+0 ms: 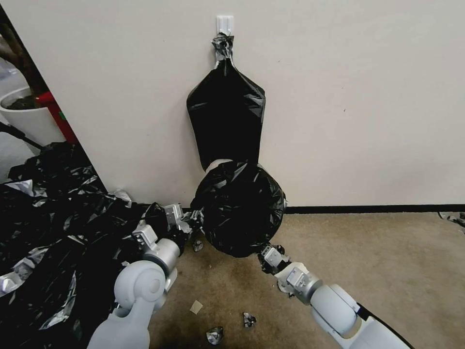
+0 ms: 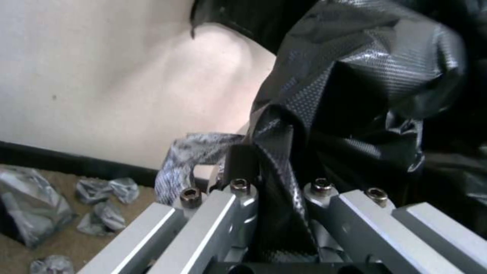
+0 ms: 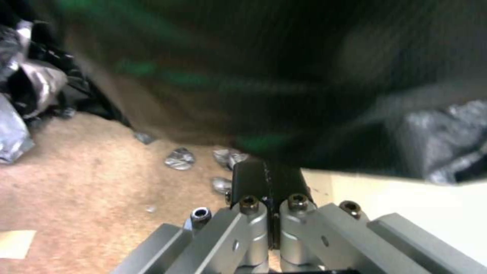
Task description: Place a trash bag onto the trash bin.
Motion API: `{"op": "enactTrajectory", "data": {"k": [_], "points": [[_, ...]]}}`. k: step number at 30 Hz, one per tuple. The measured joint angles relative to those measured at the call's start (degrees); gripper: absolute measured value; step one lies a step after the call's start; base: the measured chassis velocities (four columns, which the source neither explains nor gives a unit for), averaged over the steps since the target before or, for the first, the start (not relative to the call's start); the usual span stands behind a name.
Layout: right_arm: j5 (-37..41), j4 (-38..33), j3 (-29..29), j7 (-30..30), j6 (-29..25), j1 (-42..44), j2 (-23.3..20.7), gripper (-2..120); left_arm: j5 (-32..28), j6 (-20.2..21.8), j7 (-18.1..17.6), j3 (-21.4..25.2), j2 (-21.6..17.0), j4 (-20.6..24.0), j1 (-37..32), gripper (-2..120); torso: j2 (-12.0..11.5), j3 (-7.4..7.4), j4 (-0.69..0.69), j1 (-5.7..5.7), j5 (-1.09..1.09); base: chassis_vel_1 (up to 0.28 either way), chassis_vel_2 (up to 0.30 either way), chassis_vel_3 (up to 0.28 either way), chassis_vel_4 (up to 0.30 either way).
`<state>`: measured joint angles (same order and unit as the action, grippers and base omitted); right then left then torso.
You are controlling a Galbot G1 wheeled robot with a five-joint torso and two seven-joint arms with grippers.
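trash bin (image 1: pixel 216 165): nearly all hidden under trash bag (image 1: pixel 240 213) | right wrist view: bag blurred | plant pot (image 1: pixel 26 116): cut by edge

Trash bag (image 1: pixel 240 208) over trash bin (image 1: pixel 216 164) — left tool (image 1: pixel 190 219), right tool (image 1: pixel 268 255) flanking.

Both arms reach forward and low, bent at the elbow, and they come together from the two sides. The left claw (image 1: pixel 191 220) is on the left, its wrist turned inward; in the left wrist view a fold of black film passes between its fingers (image 2: pixel 243 161), which grip it. The right claw (image 1: pixel 265 252) points up and inward from the lower right, and its fingers (image 3: pixel 251 179) are pressed together.
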<state>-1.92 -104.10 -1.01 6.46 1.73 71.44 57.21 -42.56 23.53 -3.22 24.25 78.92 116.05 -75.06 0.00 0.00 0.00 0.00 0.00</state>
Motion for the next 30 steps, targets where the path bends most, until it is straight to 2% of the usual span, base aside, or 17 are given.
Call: {"op": "enactTrajectory", "data": {"k": [3,5,7,9,13,15,16,17,18,19,20,23,24,26,27,28,30], "points": [[-0.6,-0.2,-0.3,0.3,-0.5,0.6,-0.5,6,0.3,-0.5,-1.1,-0.3,0.2,-0.6,0.4,5,0.0,0.0,0.0,0.0,0.0,0.0,0.0,0.0,0.0],[-2.2,-0.6,-1.1,1.7,-1.1,1.6,-1.7,17,0.6,-0.9,-3.1,-0.7,0.4,-1.8,1.4,5,0.0,0.0,0.0,0.0,0.0,0.0,0.0,0.0,0.0],[-2.5,-0.6,-1.2,2.0,-1.2,1.8,-1.9,17,0.6,-0.9,-3.3,-0.7,0.5,-1.9,1.4,5,0.0,0.0,0.0,0.0,0.0,0.0,0.0,0.0,0.0],[-6.2,-0.8,-1.1,7.0,-5.4,3.5,-3.0,32,0.8,-1.0,-4.5,-0.8,0.5,-3.6,2.4,5,0.0,0.0,0.0,0.0,0.0,0.0,0.0,0.0,0.0],[-8.4,-0.7,0.2,11.1,-9.9,4.0,-3.1,38,0.9,-1.2,-4.6,-0.8,0.4,-4.3,2.8,5,0.0,0.0,0.0,0.0,0.0,0.0,0.0,0.0,0.0],[-11.0,-0.4,3.2,18.2,-17.2,4.1,-3.0,51,1.0,-1.2,-4.6,-0.8,0.2,-5.2,3.2,5,0.0,0.0,0.0,0.0,-0.01,0.0,0.0,0.0,0.0],[-11.0,-0.4,3.2,18.2,-17.2,4.1,-3.0,51,1.0,-1.2,-4.6,-0.8,0.2,-5.2,3.2,5,0.0,0.0,0.0,0.0,-0.01,0.0,0.0,0.0,0.0],[-12.1,-0.4,4.8,21.3,-20.7,4.1,-2.9,60,1.0,-1.3,-4.7,-0.8,0.1,-5.4,3.3,5,0.0,0.0,0.0,0.0,-0.01,0.0,0.0,0.0,0.0],[-12.3,-0.7,5.6,22.3,-22.6,4.1,-2.8,61,1.0,-1.3,-4.7,-0.7,0.0,-5.5,3.4,5,0.0,0.0,0.0,0.0,0.0,0.0,0.0,0.0,0.0],[-11.6,-1.1,6.2,23.0,-24.0,4.0,-2.7,68,1.0,-1.3,-4.7,-0.7,0.0,-5.5,3.4,5,0.0,0.0,0.0,0.0,0.0,0.0,0.0,0.0,0.0],[-11.6,-1.1,6.2,23.0,-24.0,4.0,-2.7,68,1.0,-1.3,-4.7,-0.7,0.0,-5.5,3.4,5,0.0,0.0,0.0,0.0,0.0,0.0,0.0,0.0,0.0],[-1.4,-4.3,8.4,29.8,-27.0,4.0,-2.6,85,1.7,-2.2,-4.1,-0.8,-0.7,-5.9,3.0,5,0.0,0.0,0.0,0.0,-0.01,0.0,0.0,0.0,0.0],[-1.4,-4.3,8.4,29.8,-27.0,4.0,-2.6,85,1.7,-2.2,-4.1,-0.8,-0.7,-5.9,3.0,5,0.0,0.0,0.0,0.0,-0.01,0.0,0.0,0.0,0.0],[5.1,-6.0,8.8,31.3,-26.8,3.7,-2.7,88,3.4,-4.2,-2.2,-1.2,-1.2,-6.3,2.3,5,0.0,0.0,0.0,0.0,-0.01,0.0,0.0,0.0,0.0],[9.2,-7.1,8.6,30.6,-25.6,3.3,-2.7,89,4.6,-5.9,-0.7,-1.6,-1.5,-6.5,1.8,5,0.0,0.0,0.0,0.0,-0.01,0.0,0.0,0.0,0.0],[9.2,-7.1,8.6,30.6,-25.6,3.3,-2.7,89,4.6,-5.9,-0.7,-1.6,-1.5,-6.5,1.8,5,0.0,0.0,0.0,0.0,-0.01,0.0,0.0,0.0,0.0],[15.2,-8.8,7.2,23.8,-22.0,2.4,-2.6,83,6.6,-9.0,1.6,-2.0,-1.7,-6.9,0.9,5,0.0,0.0,0.0,0.0,-0.01,0.0,0.0,0.0,0.0]]}}
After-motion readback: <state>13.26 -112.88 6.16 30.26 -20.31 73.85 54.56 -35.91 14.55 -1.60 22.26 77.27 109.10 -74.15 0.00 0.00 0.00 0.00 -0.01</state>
